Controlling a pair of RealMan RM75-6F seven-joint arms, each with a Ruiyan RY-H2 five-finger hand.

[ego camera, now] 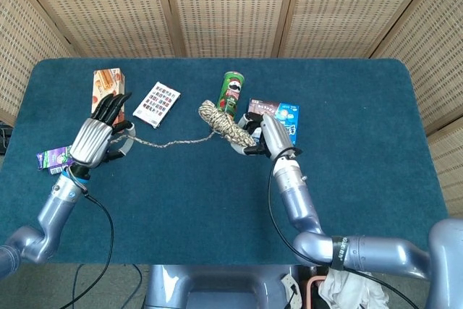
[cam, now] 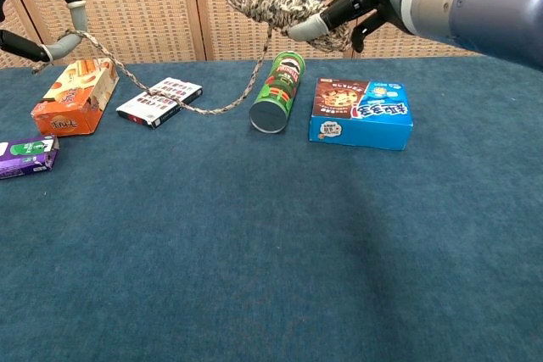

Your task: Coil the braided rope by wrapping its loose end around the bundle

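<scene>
**Rope stretched between both hands, mid-wrap**

While I hold the bundle (cam: pixel 273 2) up off the tabletop (ego camera: pixel 217 200) in the right robot hand (ego camera: pixel 262 135), its fingers are curled round one end of the coil, leaving the rest bare for turns to land on. From there the loose end (ego camera: pixel 170 141) droops away to the left robot hand (ego camera: pixel 98 139), which pinches the rope between thumb and a finger with the other fingers stretched out. I judge the two hands sit well apart so the strand stays clear of itself and can be swung round the coil.

Just below and beyond the right robot hand lies a green Pringles can (cam: pixel 276 92), and beside it a blue snack box (cam: pixel 361 114) whose lettering I cannot read. Near the left robot hand are an orange carton (cam: pixel 74 95), a small white card packet (cam: pixel 159 102) and a purple wrapper (cam: pixel 27 155).
</scene>
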